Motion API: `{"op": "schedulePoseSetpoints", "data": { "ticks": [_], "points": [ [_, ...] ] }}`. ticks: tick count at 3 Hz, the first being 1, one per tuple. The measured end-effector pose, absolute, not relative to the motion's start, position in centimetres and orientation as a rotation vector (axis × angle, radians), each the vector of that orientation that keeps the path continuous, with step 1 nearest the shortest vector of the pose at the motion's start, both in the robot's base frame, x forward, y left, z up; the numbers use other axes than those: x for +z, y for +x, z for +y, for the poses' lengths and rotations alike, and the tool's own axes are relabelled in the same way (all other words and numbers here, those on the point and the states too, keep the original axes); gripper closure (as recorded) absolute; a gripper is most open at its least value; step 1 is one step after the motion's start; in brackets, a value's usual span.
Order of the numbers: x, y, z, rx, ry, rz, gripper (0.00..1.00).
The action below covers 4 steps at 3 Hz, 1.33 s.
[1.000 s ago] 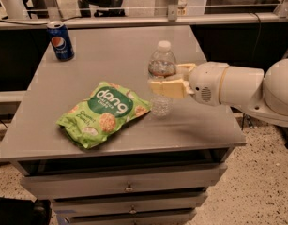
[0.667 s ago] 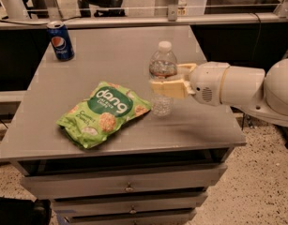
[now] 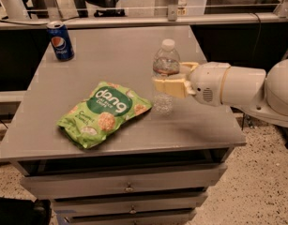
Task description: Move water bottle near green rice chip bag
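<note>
The tool is opening around the middle of the water bottle, which stands upright, long axis vertical, low over the table. The green rice chip bag lies just beside it, leftward in view. The bag reads "dang"; the far blue can reads Pepsi.

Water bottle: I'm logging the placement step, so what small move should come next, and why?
Probably finish opening the gripper and release. It is opening around the water bottle, which stands upright, its base seemingly on the table, already close beside the green rice chip bag.
</note>
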<state>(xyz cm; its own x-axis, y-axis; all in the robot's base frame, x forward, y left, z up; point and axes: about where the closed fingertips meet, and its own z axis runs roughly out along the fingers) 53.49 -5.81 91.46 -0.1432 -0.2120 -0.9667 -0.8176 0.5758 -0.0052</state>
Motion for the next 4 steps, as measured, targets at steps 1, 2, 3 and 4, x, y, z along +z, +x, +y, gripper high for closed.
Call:
{"op": "schedulePoseSetpoints", "data": {
  "ticks": [1, 2, 3, 4],
  "points": [
    [91.5, 53.4, -6.0, 0.659, -0.868, 1.666, 0.13],
    [91.6, 53.3, -6.2, 0.653, -0.867, 1.666, 0.0],
    [91.9, 53.9, -9.2, 0.605, -0.85, 1.666, 0.0],
    [91.9, 55.2, -16.3, 0.53, -0.808, 1.641, 0.0]
  ]
}}
